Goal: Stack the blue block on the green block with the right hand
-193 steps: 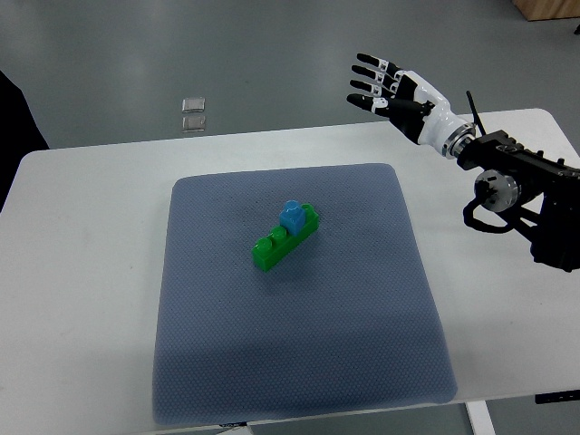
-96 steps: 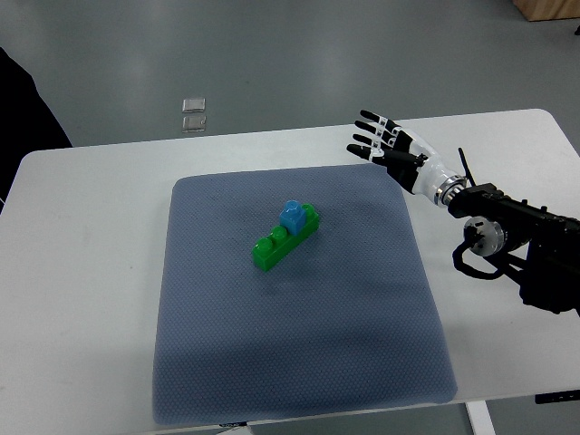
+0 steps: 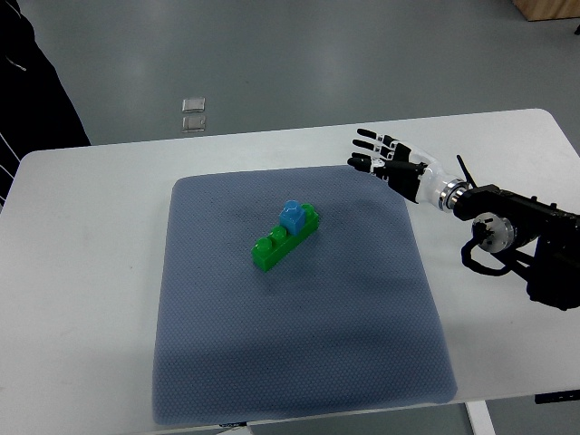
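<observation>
The blue block (image 3: 293,216) sits on top of the green block (image 3: 285,239) on the grey mat (image 3: 299,362). The right hand (image 3: 391,164) hovers over the mat's far right corner, fingers spread, holding nothing.

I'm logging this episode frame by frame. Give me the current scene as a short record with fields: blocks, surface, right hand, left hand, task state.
blocks: blue block sits on top of green block, towards its far end
surface: grey mat on white table
right hand: right hand open, fingers spread, holding nothing, over the mat's far right corner, apart from the blocks
left hand: not in view
task state: stack looks done
</observation>
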Tool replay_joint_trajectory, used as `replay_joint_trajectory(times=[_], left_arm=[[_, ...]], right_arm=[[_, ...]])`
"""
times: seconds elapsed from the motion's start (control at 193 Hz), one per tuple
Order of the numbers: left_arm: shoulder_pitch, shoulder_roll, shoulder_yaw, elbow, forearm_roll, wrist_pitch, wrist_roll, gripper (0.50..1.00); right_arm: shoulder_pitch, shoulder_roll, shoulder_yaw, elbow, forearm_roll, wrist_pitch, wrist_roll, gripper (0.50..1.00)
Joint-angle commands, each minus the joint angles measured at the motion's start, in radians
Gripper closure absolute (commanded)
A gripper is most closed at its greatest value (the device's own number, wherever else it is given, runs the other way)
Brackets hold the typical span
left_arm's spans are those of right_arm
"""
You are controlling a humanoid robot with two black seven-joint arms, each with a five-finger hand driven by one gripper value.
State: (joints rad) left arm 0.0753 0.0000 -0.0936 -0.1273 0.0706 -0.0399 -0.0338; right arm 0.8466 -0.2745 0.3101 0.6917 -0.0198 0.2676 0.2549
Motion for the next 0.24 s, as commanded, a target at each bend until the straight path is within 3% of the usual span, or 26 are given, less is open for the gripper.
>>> replay_joint_trajectory(times=[0.0, 0.238], left_arm=[[0.000, 0.000, 0.000, 0.000, 0.000, 0.000, 0.000, 0.500], [0.000, 0.000, 0.000, 0.000, 0.000, 0.000, 0.000, 0.500]], right_arm=[[0.002, 0.001, 0.003, 0.002, 0.001, 0.009, 0.001, 0.579], [0.002, 0.005, 0.003, 0.008, 0.003, 0.047, 0.001, 0.579]])
